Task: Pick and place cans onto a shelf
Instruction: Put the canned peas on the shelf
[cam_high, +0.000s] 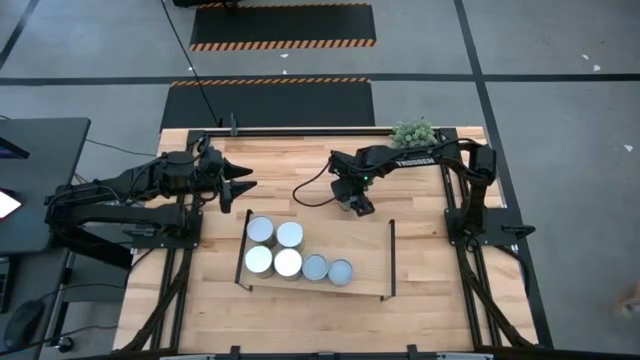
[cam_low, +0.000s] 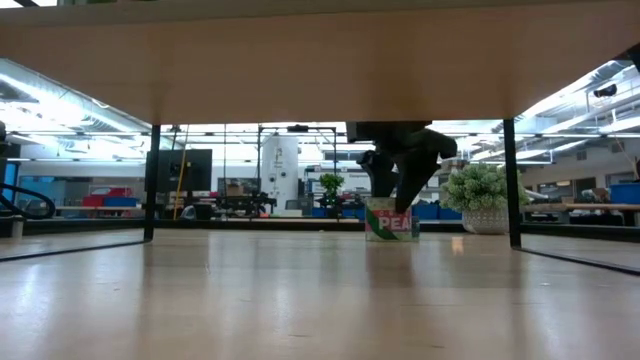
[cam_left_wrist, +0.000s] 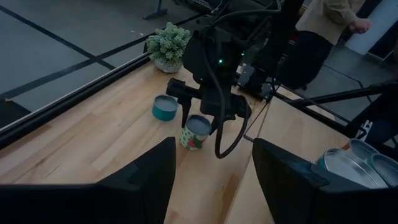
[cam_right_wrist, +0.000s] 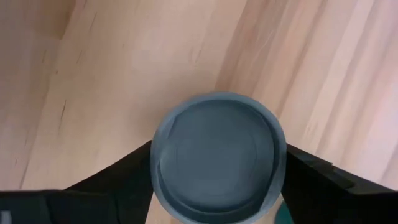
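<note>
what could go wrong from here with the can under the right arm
1. The right pincer is down at the can, and a teal can stands close beside it; it could get bumped on the lift.
2. The shelf already has six cans crowded at one end, so a set-down too near them might topple one.
The left pincer waits open, off to the side.
</note>
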